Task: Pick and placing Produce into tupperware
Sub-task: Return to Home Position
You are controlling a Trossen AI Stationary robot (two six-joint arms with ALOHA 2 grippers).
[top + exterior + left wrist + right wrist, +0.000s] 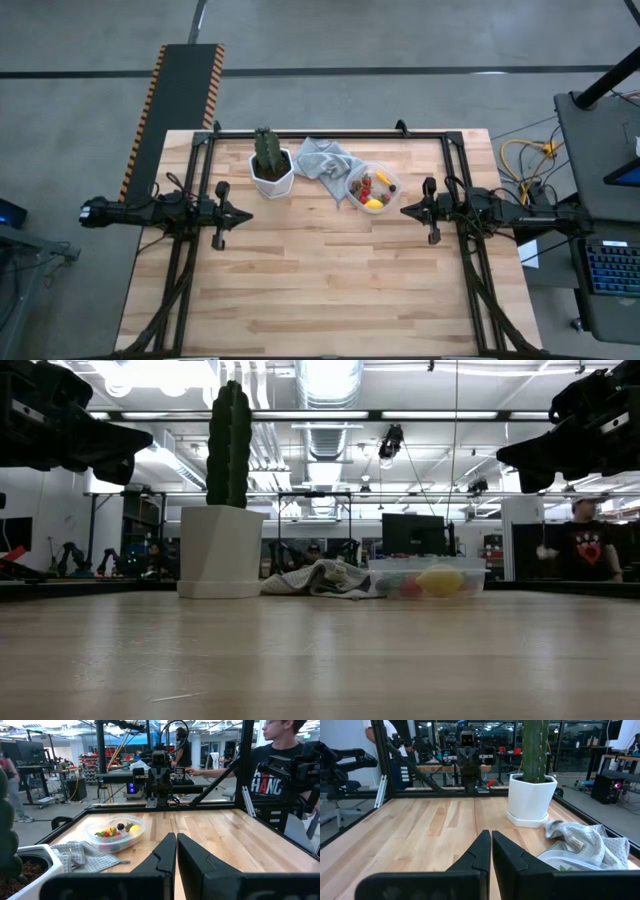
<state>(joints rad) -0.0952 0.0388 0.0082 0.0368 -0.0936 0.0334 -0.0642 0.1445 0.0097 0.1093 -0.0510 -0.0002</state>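
Nearest the overhead camera, the left arm and right arm lie level along the two sides of the bench, jaws pointing at each other and well apart. The tupperware sits toward the far edge, near the right jaws and off to one side of their line. The produce lies inside it, with none seen loose. A cloth touches it, and a cactus stands in its white pot beyond. From bench height, a yellow piece shows through the tupperware's wall. In the left wrist view the left jaws are together and the tupperware is far ahead. In the right wrist view the right jaws are together too, with the tupperware's rim close beside. Nothing appears left to pick.
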